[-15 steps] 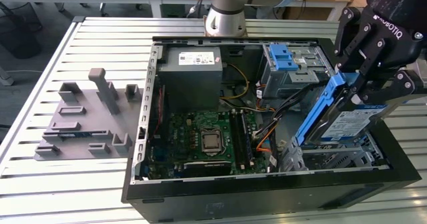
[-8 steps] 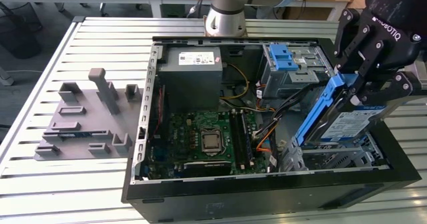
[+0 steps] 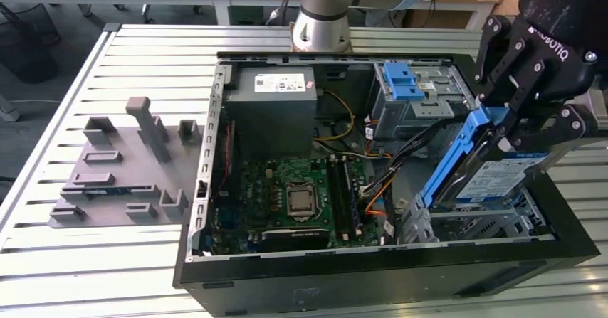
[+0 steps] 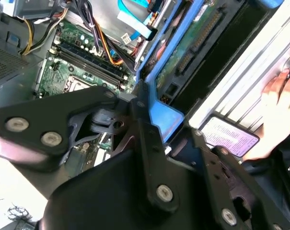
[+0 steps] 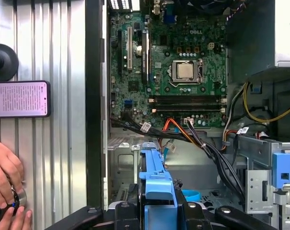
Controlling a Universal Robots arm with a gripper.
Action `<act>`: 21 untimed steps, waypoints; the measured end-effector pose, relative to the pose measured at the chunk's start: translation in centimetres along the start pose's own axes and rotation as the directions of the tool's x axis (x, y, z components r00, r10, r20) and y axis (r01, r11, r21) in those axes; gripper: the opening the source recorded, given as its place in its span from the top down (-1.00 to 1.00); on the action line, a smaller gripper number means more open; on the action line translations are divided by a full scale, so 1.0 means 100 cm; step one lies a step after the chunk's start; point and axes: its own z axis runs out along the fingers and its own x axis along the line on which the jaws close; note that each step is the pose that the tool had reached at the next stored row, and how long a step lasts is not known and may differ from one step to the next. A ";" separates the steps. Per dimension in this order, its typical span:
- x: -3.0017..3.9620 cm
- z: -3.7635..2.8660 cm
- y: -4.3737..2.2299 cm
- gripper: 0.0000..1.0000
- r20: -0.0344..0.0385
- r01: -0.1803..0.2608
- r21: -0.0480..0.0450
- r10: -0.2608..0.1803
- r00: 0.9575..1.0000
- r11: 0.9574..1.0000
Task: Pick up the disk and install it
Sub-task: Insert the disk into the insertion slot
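The disk [image 3: 496, 181], silver with a white-and-blue label and a blue carrier frame, hangs tilted on edge over the metal drive bay [image 3: 480, 227] in the open computer case, at its near corner on the exterior view's right. My gripper [image 3: 525, 129] is shut on the disk's upper end. In the second wrist view the fingers [image 4: 144, 125] clamp the blue frame [image 4: 168, 116], with the disk's green circuit board [image 4: 192, 44] beyond. In the first wrist view the blue frame [image 5: 156, 184] sticks out between the black fingers [image 5: 123, 214] above the bay's floor.
Inside the case [image 3: 204, 190] are the motherboard [image 3: 295, 197], a grey power supply box [image 3: 275, 101], loose cables [image 3: 380, 168] and a second cage with a blue latch [image 3: 411, 89]. A grey fixture [image 3: 119, 172] lies on the exterior view's left. A person's hand [image 5: 3, 175] and a phone [image 5: 20, 99] rest beside the case.
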 end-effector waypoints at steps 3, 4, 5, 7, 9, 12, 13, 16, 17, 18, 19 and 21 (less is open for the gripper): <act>-0.0001 -0.0003 -0.0002 0.27 -0.001 0.000 0.000 0.000 1.000 1.000; -0.0001 -0.0002 -0.0002 0.27 -0.001 0.000 0.000 0.000 1.000 1.000; -0.0001 0.0000 -0.0002 0.27 -0.001 0.000 0.000 0.000 1.000 1.000; -0.0002 0.0004 -0.0002 0.27 -0.001 0.000 0.000 0.000 1.000 1.000; -0.0001 0.0013 -0.0002 0.27 -0.001 0.000 0.000 0.000 1.000 1.000; -0.0001 0.0036 -0.0002 0.27 -0.001 0.000 0.000 0.000 1.000 1.000; -0.0001 0.0044 -0.0002 0.27 -0.001 0.000 -0.001 0.000 1.000 1.000; -0.0001 0.0067 -0.0002 0.27 -0.001 0.000 -0.001 0.000 1.000 1.000; -0.0001 0.0073 -0.0002 0.27 -0.001 0.000 -0.001 0.000 1.000 1.000; -0.0001 0.0081 -0.0003 0.27 -0.001 0.000 -0.001 0.000 1.000 1.000; -0.0001 0.0088 -0.0002 0.27 -0.001 0.000 -0.001 0.000 1.000 1.000; -0.0001 0.0103 -0.0002 0.27 -0.001 0.000 -0.001 0.000 1.000 1.000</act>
